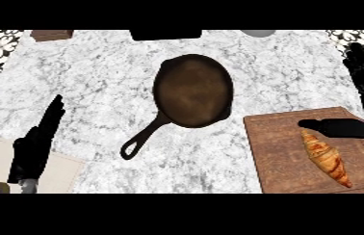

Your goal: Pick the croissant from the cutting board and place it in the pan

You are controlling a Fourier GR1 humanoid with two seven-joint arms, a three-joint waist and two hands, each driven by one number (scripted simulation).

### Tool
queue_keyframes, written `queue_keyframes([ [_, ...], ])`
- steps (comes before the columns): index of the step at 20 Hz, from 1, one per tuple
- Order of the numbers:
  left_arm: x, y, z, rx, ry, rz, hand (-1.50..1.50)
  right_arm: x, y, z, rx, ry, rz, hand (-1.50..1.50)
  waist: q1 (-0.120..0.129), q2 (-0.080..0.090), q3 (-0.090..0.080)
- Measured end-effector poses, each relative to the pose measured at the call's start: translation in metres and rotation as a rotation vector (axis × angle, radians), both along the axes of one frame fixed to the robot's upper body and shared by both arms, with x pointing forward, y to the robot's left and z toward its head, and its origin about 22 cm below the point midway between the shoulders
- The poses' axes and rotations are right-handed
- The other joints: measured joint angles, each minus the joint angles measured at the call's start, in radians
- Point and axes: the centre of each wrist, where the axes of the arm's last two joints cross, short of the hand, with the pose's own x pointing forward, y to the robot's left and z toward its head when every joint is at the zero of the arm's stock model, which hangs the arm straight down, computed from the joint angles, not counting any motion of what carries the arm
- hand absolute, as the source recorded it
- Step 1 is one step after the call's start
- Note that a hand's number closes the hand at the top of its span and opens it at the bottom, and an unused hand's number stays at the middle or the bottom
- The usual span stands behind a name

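A golden-brown croissant (pixel 326 157) lies lengthwise on the brown wooden cutting board (pixel 280 152) at the lower right. A dark cast-iron pan (pixel 193 90) rests mid-counter, its handle pointing down-left, with nothing in it. My right hand (pixel 335 127) comes in from the right edge, its thumb stretched left just above the croissant's upper end and its fingers (pixel 354 68) spread further up along the edge. It is open and holds nothing. My left hand (pixel 37 145) rests open at the lower left, fingers straight and pointing up.
Along the far edge of the marble counter sit a brown block (pixel 51 34), a black object (pixel 165 34) and a pale round vessel (pixel 257 32). A beige surface (pixel 57 174) lies under my left hand at the lower left.
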Motion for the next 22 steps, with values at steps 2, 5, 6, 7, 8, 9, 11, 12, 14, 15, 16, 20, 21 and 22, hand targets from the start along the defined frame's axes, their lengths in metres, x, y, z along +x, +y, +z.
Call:
queue_keyframes([
  [2, -0.007, -0.002, -0.006, 0.000, 0.029, 0.001, 0.00, -0.018, -0.030, -0.010, -0.055, 0.038, -0.127, -1.50, -0.004, -0.004, 0.002],
  [5, -0.011, -0.006, -0.009, -0.002, 0.057, -0.002, 0.00, -0.047, -0.067, -0.010, -0.215, 0.106, -0.217, -1.50, -0.004, -0.006, 0.002],
  [6, -0.012, -0.008, -0.008, -0.003, 0.061, -0.006, 0.00, -0.055, -0.073, -0.010, -0.287, 0.130, -0.226, -1.50, 0.001, -0.006, 0.002],
  [7, -0.014, -0.009, -0.010, -0.006, 0.065, -0.007, 0.00, -0.062, -0.081, -0.006, -0.358, 0.153, -0.229, -1.50, 0.002, -0.006, 0.001],
  [8, -0.014, -0.009, -0.008, -0.001, 0.065, -0.009, 0.00, -0.068, -0.089, 0.000, -0.421, 0.174, -0.233, -1.50, 0.006, -0.006, 0.001],
  [9, -0.013, -0.009, -0.009, 0.000, 0.069, -0.013, 0.00, -0.073, -0.091, 0.006, -0.477, 0.190, -0.231, -1.50, 0.009, -0.006, 0.001],
  [11, -0.015, -0.014, -0.010, -0.001, 0.073, -0.024, 0.00, -0.080, -0.093, 0.019, -0.567, 0.233, -0.214, -1.50, 0.018, -0.005, 0.001],
  [12, -0.015, -0.014, -0.008, 0.001, 0.072, -0.028, 0.00, -0.084, -0.094, 0.025, -0.605, 0.262, -0.201, -1.50, 0.022, -0.005, 0.001],
  [14, -0.014, -0.017, -0.005, 0.000, 0.071, -0.039, 0.00, -0.086, -0.091, 0.037, -0.666, 0.314, -0.169, -1.50, 0.031, -0.004, 0.001],
  [15, -0.013, -0.019, -0.008, 0.003, 0.071, -0.042, 0.00, -0.086, -0.087, 0.045, -0.692, 0.341, -0.149, -1.50, 0.035, -0.003, 0.001],
  [16, -0.011, -0.021, -0.007, 0.002, 0.070, -0.045, 0.00, -0.087, -0.082, 0.050, -0.715, 0.367, -0.125, -1.50, 0.037, -0.002, 0.000],
  [20, -0.010, -0.027, -0.004, -0.003, 0.072, -0.057, 0.00, -0.086, -0.056, 0.061, -0.770, 0.468, -0.047, -1.50, 0.054, 0.000, 0.001],
  [21, -0.009, -0.026, -0.003, -0.001, 0.072, -0.059, 0.00, -0.085, -0.046, 0.065, -0.784, 0.487, -0.037, -1.50, 0.059, 0.001, 0.001],
  [22, -0.008, -0.029, -0.007, 0.001, 0.068, -0.062, 0.00, -0.084, -0.040, 0.063, -0.798, 0.506, -0.033, -1.50, 0.063, 0.002, 0.001],
])
